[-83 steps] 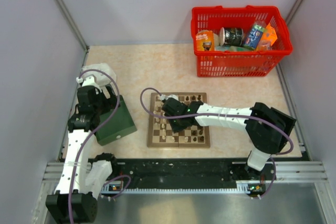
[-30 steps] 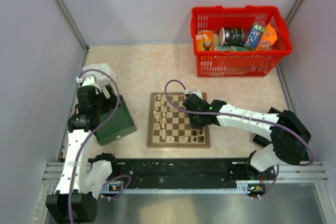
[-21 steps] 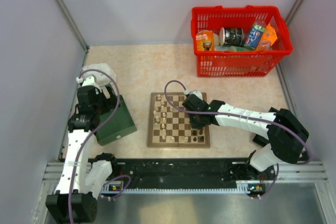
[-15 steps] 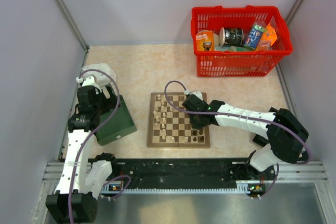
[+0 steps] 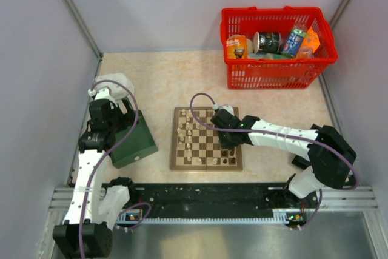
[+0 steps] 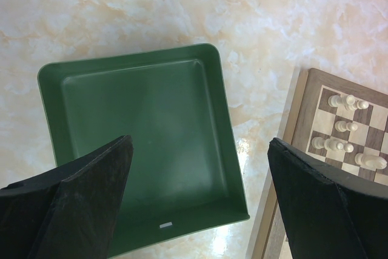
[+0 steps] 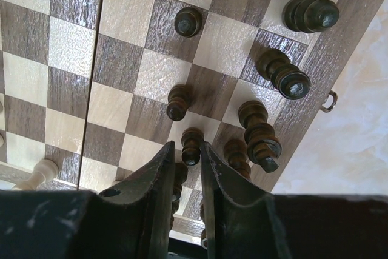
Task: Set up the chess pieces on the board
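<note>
Left arm [image 5: 85, 177]: I stand along the left edge of the overhead view, rising from my base at the lower left and folded back at the middle left. Left gripper [image 6: 199, 145]: pointing down at a steep slant. Its two black fingers [image 6: 91, 201] sit in the lower corners of the wrist view, spread wide apart.

Right arm [image 5: 280, 136]: I reach from the lower right toward the centre of the overhead view, bent sharply at the right, with the forearm lying nearly level. Right gripper [image 7: 185, 150]: pointing down, fingers at the bottom centre of its wrist view, set close together with only a narrow gap. A dark chess piece [image 7: 191, 148] stands in that gap. Whether my fingers press on it cannot be confirmed.
</note>
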